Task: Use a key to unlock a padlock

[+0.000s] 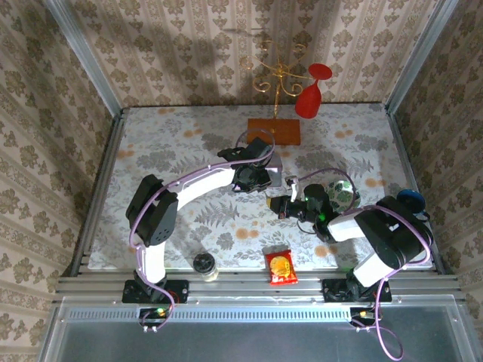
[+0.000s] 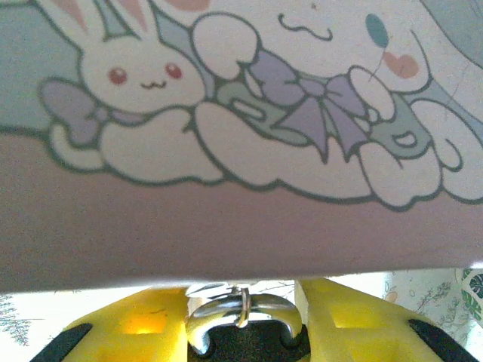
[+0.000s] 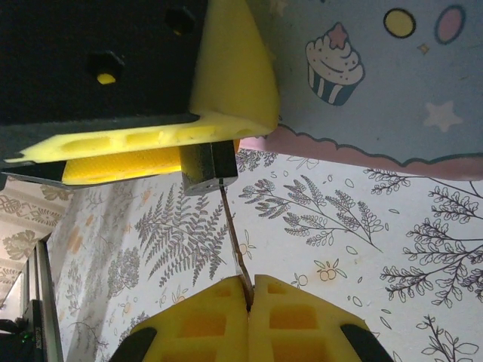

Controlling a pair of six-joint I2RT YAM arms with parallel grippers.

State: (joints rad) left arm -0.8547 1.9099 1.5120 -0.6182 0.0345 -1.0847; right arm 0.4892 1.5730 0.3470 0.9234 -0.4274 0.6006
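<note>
Small dark blocky padlock (image 3: pixel 210 167) sitting clamped in the left gripper (image 2: pixel 241 302), silver shackle (image 2: pixel 226 311) curving out between its yellow fingers, thin key (image 3: pixel 235 241) standing pinched in the right gripper (image 3: pixel 249 292), tip touching the padlock's end.

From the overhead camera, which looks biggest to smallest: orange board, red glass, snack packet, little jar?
1. Orange board, largest.
2. Snack packet and red glass: too alike to rank, and the glass may sit nearer the camera.
3. Little jar, smallest.

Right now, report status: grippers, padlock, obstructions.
Left gripper shut on padlock. Right gripper shut on key, tip at padlock. Tin close alongside.
</note>
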